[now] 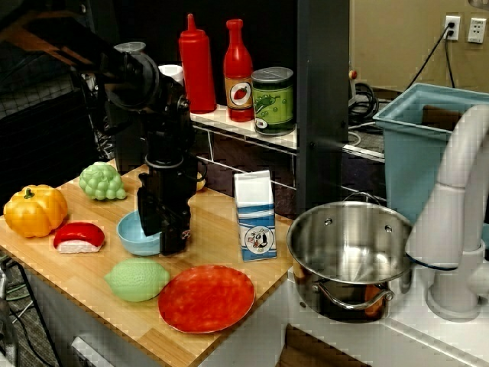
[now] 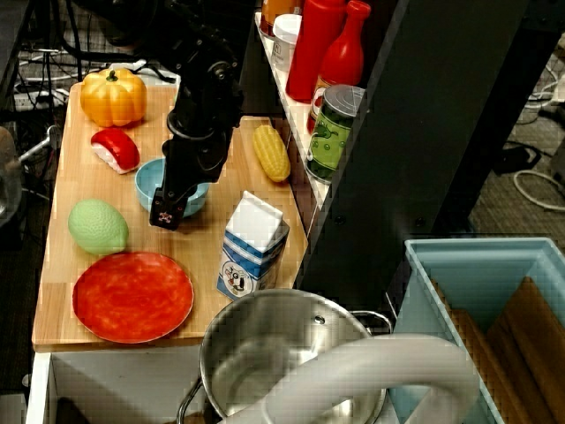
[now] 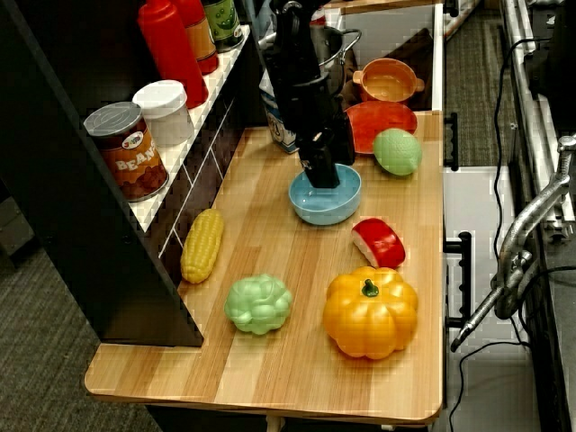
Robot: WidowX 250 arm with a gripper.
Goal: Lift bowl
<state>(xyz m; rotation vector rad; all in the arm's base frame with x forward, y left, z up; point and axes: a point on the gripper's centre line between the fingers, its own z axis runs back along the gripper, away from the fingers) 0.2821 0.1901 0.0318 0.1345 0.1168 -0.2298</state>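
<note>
The small light-blue bowl (image 1: 134,234) rests on the wooden board between the red-and-white toy and the milk carton. It also shows in the overhead view (image 2: 146,181) and the opposite side view (image 3: 328,205). My black gripper (image 1: 164,232) points down onto the bowl's rim on the carton side. One finger sits inside the bowl (image 3: 322,173) and the other sits outside the rim (image 2: 167,212). The jaws look closed on the rim. The bowl's base still touches the board.
A green lime toy (image 1: 137,279) and a red-orange plate (image 1: 206,298) lie in front of the bowl. The milk carton (image 1: 254,215) stands to its right, with a steel pot (image 1: 350,252) beyond it. A pumpkin (image 1: 34,210), a green grape toy (image 1: 102,181), a corn cob (image 2: 271,152) and a shelf of bottles and cans surround it.
</note>
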